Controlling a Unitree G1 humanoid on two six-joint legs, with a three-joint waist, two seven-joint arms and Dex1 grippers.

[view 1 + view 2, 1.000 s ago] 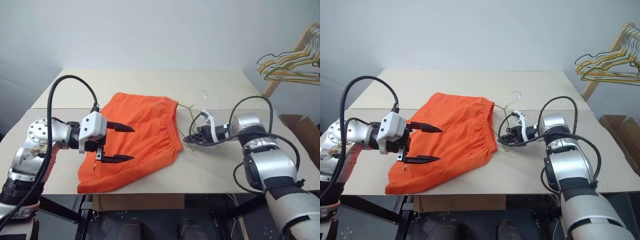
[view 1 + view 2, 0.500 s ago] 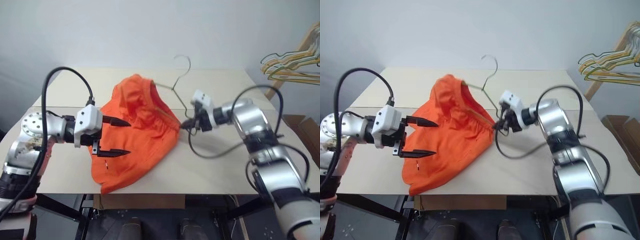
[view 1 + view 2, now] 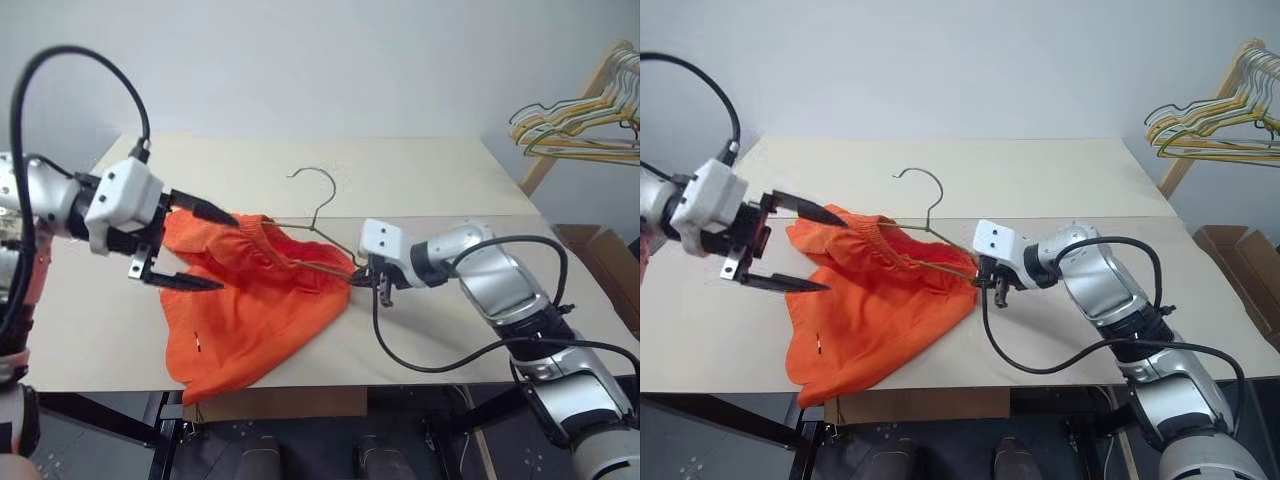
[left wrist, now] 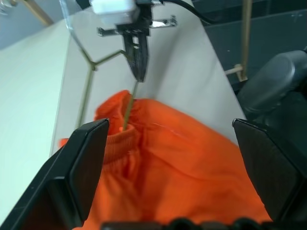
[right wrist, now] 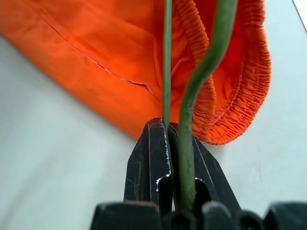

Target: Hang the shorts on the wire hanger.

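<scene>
The orange shorts (image 3: pixel 250 310) lie rumpled on the table, with the waistband (image 3: pixel 895 240) lifted. The thin olive wire hanger (image 3: pixel 318 205) is tilted, its hook up, and one arm runs into the waistband opening (image 4: pixel 125 115). My right gripper (image 3: pixel 362 278) is shut on the hanger's corner beside the shorts' right edge. In the right wrist view its fingers (image 5: pixel 153 143) clamp the wire (image 5: pixel 204 67). My left gripper (image 3: pixel 230 252) hangs open at the shorts' left end, its upper finger at the waistband. In the left wrist view the fabric (image 4: pixel 177 163) lies between the spread fingers (image 4: pixel 84 163).
A bunch of yellow, green and pale hangers (image 3: pixel 575 125) hangs from a wooden rack at the upper right. A cardboard box (image 3: pixel 600 250) stands by the table's right side. The beige table (image 3: pixel 450 180) has bare room behind and right of the shorts.
The right gripper rolled and drew back, tipping the hanger lower, and the raised shorts sagged onto the table. The open left gripper rose and moved left.
</scene>
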